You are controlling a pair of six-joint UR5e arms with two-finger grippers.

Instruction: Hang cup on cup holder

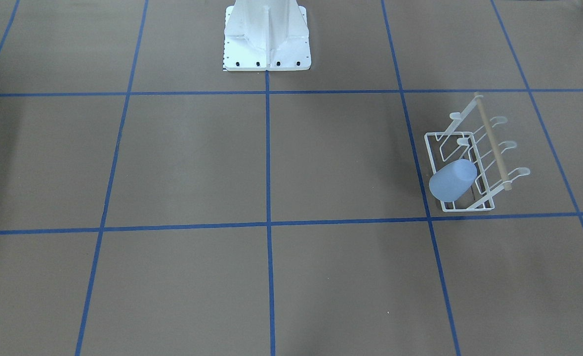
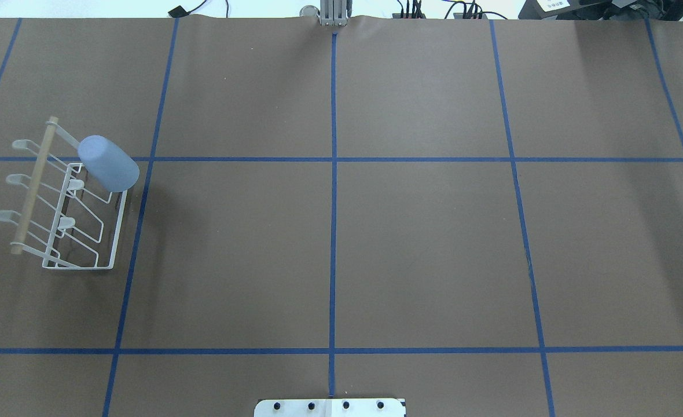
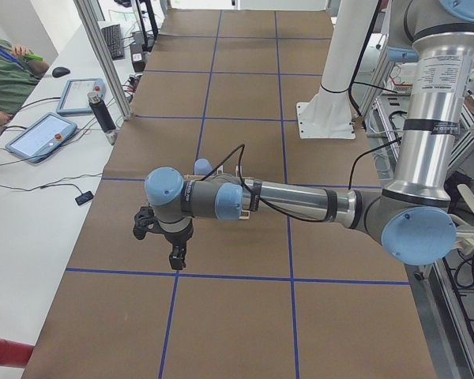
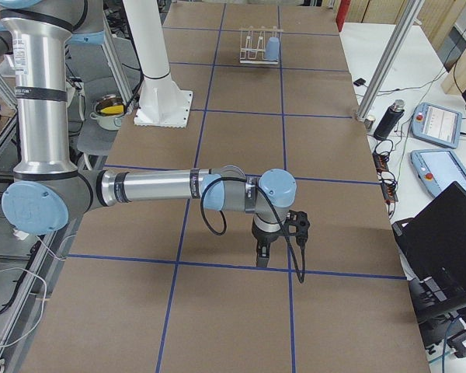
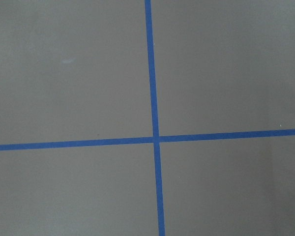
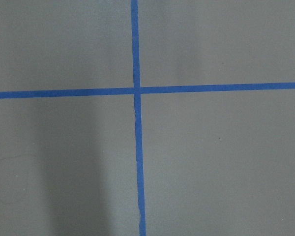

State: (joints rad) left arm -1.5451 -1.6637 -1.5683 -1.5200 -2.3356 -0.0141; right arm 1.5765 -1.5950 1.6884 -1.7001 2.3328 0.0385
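We see the cup [image 2: 109, 164] upside-down on an end prong of the cup holder [image 2: 33, 185], at the counter's [image 2: 411, 243] left side. The hang looks done. Left hand [image 3: 175, 262] and right hand [image 4: 262, 258] are well apart from it. We cannot tell how far open they are, and we see nothing held.

Left arm [image 3: 300, 201] outstretched level, left gripper [image 3: 176, 257] pointing down; right arm [image 4: 155, 186], right gripper [image 4: 262, 254] likewise; jaws unclear.

Brown table [image 2: 422, 249] crossed by blue tape lines [image 2: 333, 231].
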